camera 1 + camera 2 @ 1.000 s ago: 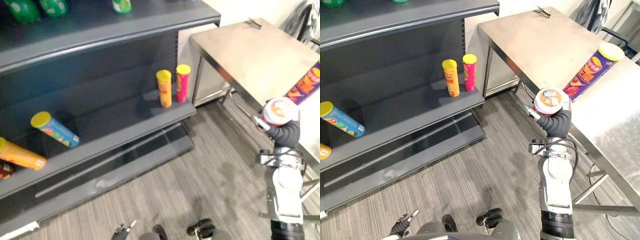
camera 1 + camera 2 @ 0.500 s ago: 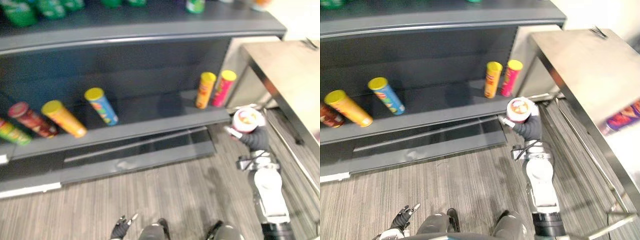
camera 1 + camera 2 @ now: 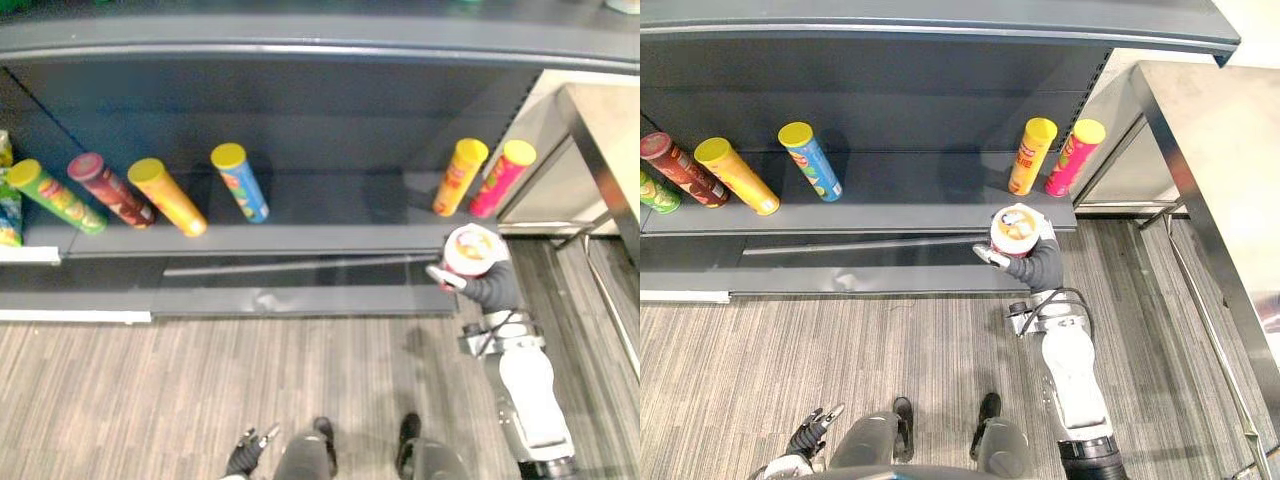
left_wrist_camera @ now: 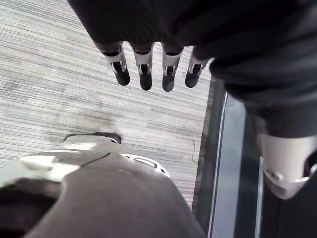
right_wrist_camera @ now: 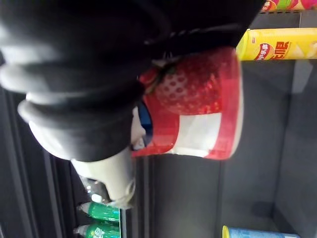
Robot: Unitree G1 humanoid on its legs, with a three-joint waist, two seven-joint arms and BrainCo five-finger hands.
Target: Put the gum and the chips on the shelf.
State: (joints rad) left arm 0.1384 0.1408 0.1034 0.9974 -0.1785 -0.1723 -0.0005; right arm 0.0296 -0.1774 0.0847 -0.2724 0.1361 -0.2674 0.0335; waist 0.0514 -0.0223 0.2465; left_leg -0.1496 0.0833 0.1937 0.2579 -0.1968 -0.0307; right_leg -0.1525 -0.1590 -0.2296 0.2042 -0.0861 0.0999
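Red-and-white gum tub [image 3: 1016,231] clasped upright in right hand [image 3: 1035,268], base hidden by fingers, just before grey shelf [image 3: 900,215] holding yellow chip can [image 3: 1031,156] and pink chip can [image 3: 1074,158], left hand [image 4: 144,64] slack-fingered above floor [image 4: 49,74].

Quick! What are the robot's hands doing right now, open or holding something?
Left hand: open, fingers relaxed, holding nothing.
Right hand: closed around the red gum tub.
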